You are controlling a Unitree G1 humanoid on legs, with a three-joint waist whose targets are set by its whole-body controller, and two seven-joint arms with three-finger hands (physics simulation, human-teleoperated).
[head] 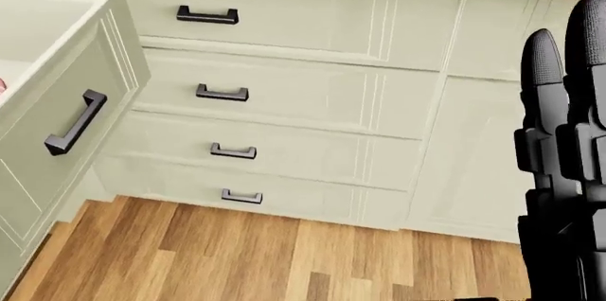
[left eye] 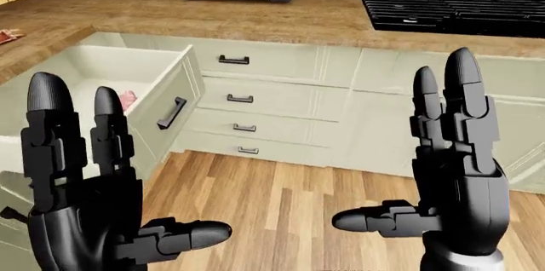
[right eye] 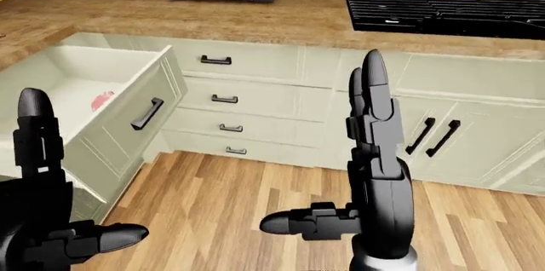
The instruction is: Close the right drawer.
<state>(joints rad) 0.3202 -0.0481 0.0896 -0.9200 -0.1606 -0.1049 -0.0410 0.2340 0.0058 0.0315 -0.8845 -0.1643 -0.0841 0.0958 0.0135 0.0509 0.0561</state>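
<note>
Head view crops my right hand [head: 559,166] at the right edge, and the open drawer [head: 57,102] at the left. The pink item [left eye: 127,100] inside that drawer sits half behind its wall; I can't identify it. Left hand [right eye: 38,220] is cut off in front of the drawer in the right-eye view.

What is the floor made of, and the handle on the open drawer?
The floor looks like wood planks, warm brown with grain streaks and plank seams, though it could be laminate. The drawer handle looks like dark metal with a matte finish; it is black, thin and bar-shaped.
</note>
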